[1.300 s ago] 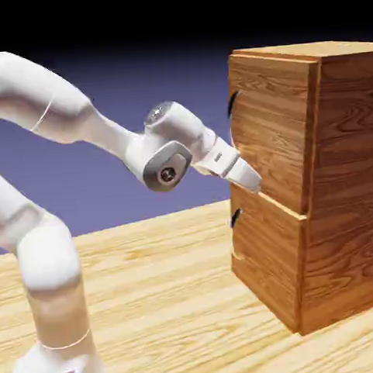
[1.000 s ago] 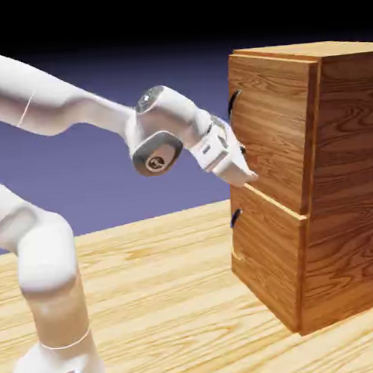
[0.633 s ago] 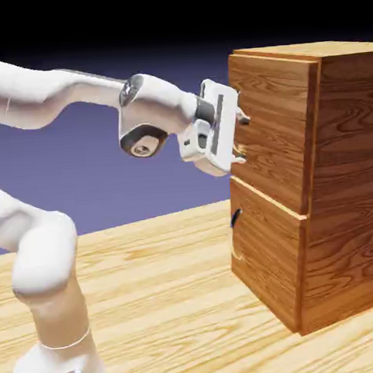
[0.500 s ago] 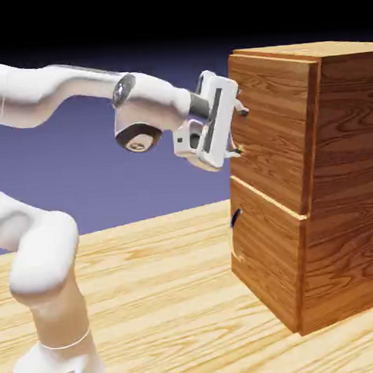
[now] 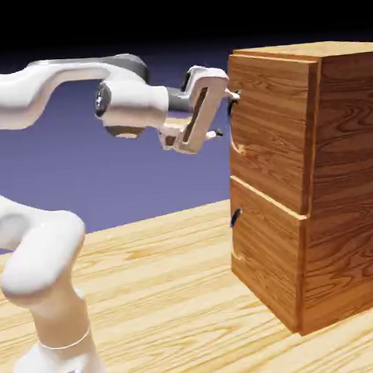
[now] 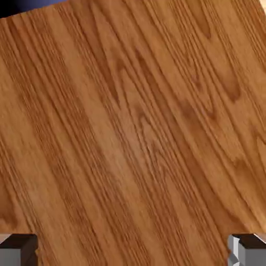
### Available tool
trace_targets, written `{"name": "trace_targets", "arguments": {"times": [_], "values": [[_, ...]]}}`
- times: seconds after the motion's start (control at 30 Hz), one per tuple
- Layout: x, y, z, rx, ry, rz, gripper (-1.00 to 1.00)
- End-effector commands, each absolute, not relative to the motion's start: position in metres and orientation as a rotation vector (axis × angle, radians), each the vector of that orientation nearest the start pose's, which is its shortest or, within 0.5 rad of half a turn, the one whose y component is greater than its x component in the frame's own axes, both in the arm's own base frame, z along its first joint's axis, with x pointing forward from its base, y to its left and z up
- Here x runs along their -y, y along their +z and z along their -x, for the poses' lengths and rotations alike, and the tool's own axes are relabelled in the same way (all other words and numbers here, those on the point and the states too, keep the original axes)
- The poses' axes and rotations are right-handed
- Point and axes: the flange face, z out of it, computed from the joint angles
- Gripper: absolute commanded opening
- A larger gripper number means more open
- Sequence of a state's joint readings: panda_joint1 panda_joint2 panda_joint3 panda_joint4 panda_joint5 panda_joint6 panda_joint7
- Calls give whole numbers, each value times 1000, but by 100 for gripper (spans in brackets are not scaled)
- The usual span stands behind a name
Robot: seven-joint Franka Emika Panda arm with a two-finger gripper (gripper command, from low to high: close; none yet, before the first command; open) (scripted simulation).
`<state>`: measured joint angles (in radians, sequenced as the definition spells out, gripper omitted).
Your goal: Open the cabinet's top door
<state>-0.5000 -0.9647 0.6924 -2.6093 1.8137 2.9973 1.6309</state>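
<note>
Since the earlier frames, the gripper [image 5: 222, 113] has risen from the seam between the panels to the top door [image 5: 270, 130], jaws wide apart beside its dark handle [image 5: 233, 103]. This door sits shut on the cabinet [image 5: 341, 180], upright on the tabletop [image 5: 165, 300].

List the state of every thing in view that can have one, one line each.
pincer: open, empty, fingers spread one above the other, facing the top door's handle edge.
top door: shut, flush with the cabinet.
top door's handle: not gripped; mostly hidden behind the upper finger.
lower panel: shut.
lower handle: untouched.
</note>
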Motion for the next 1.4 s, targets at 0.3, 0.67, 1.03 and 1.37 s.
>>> {"name": "trace_targets", "arguments": {"times": [0.3, 0.67, 1.03, 1.37], "values": [[-83, 551, -329, -1660, 154, -234, 0], [-127, 508, -342, -1471, 540, -634, 0], [-119, 504, -380, -1479, 607, -620, -100], [-69, 504, -316, -1581, 829, -409, -100]]}}
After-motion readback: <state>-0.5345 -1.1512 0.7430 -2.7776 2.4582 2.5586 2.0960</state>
